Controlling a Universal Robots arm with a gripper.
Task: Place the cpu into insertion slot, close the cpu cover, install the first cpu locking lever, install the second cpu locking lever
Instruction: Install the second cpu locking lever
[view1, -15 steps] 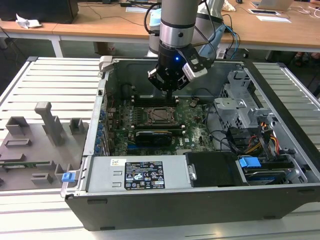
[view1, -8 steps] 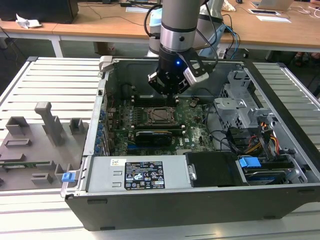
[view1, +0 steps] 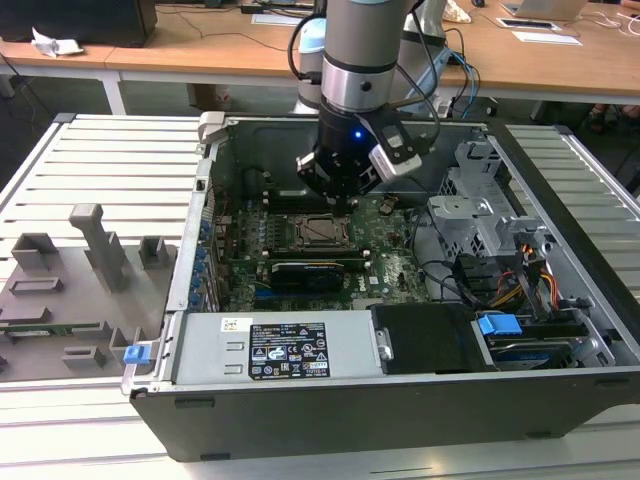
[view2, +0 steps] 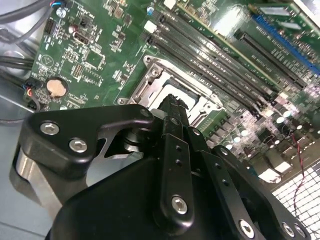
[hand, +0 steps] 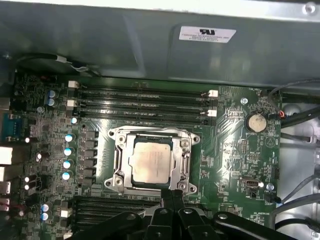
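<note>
The cpu (hand: 151, 162), a square chip with a silver-grey top, lies flat in the insertion slot (hand: 114, 181) on the green motherboard (hand: 235, 150). The cpu cover (hand: 186, 160), a silver frame, lies down around the chip's edges. In the exterior view the cpu (view1: 320, 230) sits mid-board inside the open computer case (view1: 190, 260). My gripper (view1: 337, 200) hangs just above the socket's edge, fingers pressed together and holding nothing. Both wrist views show the gripper: its black fingertips (hand: 172, 196) close beside the socket rim, and the gripper (view2: 172, 102) covering part of the socket (view2: 150, 82).
Long memory slots (hand: 142, 105) run beside the socket. A black expansion card (view1: 305, 272) lies on its near side in the exterior view. A power supply (view1: 270, 350), a drive cage (view1: 480, 215) and cables (view1: 500, 275) crowd the case. A grey fixture tray (view1: 80, 270) sits at the exterior view's left.
</note>
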